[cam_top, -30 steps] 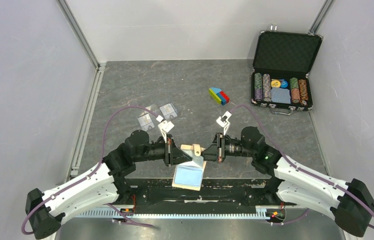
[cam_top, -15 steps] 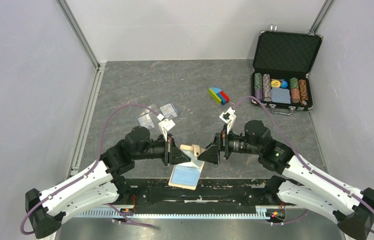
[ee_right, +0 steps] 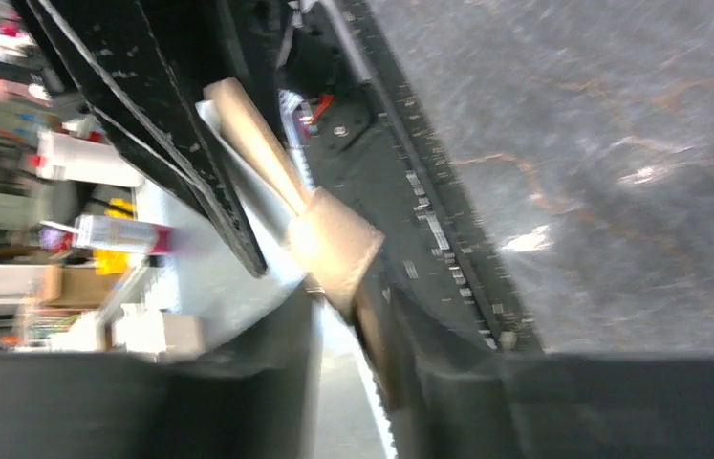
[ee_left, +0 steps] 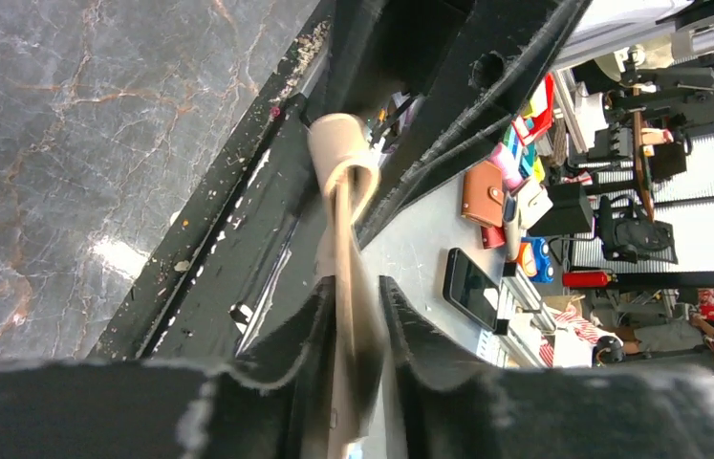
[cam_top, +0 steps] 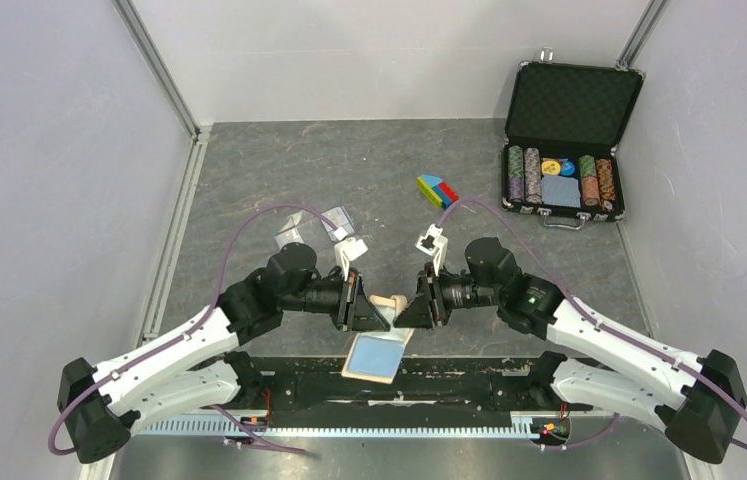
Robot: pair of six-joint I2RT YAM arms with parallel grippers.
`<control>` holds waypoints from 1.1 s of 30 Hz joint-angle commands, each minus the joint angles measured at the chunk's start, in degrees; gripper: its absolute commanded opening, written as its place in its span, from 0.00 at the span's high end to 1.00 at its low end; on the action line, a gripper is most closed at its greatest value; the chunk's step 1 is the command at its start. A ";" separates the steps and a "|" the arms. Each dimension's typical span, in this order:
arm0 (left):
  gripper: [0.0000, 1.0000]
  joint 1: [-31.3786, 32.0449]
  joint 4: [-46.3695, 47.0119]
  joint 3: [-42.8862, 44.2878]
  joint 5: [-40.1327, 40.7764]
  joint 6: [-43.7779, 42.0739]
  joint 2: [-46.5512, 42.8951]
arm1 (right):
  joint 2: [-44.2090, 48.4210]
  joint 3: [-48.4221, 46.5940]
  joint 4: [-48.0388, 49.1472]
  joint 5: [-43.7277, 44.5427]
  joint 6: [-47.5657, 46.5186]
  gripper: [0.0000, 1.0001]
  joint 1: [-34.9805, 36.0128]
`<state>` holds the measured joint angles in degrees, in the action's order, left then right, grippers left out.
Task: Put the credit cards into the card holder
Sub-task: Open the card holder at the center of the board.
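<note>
Card holder [cam_top: 377, 355], 6 o'clock: tan-beige outer, light blue inner panel. Credit cards [cam_top: 294, 236], 10 o'clock: pale grey, translucent. Table [cam_top: 369, 160]: dark grey, marbled, pale veins. Poker-chip case [cam_top: 571, 105], 2 o'clock: black. Poker chips [cam_top: 532, 175]: striped green, purple, red. Toy block [cam_top: 437, 191], 1 o'clock: blue, yellow, green, red.

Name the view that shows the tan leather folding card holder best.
Top external: the tan card holder shows open, its pale blue panel visible. Left wrist gives only its edge and strap; right wrist, a blurred flap.
</note>
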<state>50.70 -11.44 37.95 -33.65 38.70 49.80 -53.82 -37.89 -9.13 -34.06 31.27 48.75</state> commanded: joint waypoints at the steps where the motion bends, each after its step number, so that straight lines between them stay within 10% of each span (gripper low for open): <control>1: 0.57 -0.17 4.60 2.45 -1.62 0.86 -1.01 | 0.16 -0.21 7.08 -3.71 -0.13 0.93 0.87; 5: 0.25 -0.16 6.58 -0.85 -0.12 3.18 -3.55 | 2.89 0.98 7.38 0.55 2.19 1.00 -0.52; 13: 0.22 -0.16 10.56 -9.94 -0.16 7.13 -7.98 | 9.36 6.29 18.04 -1.14 13.00 1.00 -5.60; 16: 0.39 -0.18 13.66 -10.96 -0.95 8.57 -7.79 | 9.18 7.12 19.31 -1.07 15.28 1.00 -6.01; 19: 0.86 -0.18 13.07 -9.64 -0.60 8.94 -7.22 | 8.33 7.48 18.77 -1.16 15.04 0.97 -6.11; 27: 0.98 -0.16 -15.20 4.00 2.85 3.36 -0.58 | 6.26 2.10 0.49 5.72 0.92 0.13 -6.12; 33: 0.98 -0.16 -18.26 7.64 -2.65 2.75 2.68 | 0.40 -1.68 -3.46 3.59 -4.33 0.04 -6.13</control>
<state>50.59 -24.82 42.06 -31.77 44.64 51.37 -51.13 -35.59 -9.17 -30.52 32.69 42.87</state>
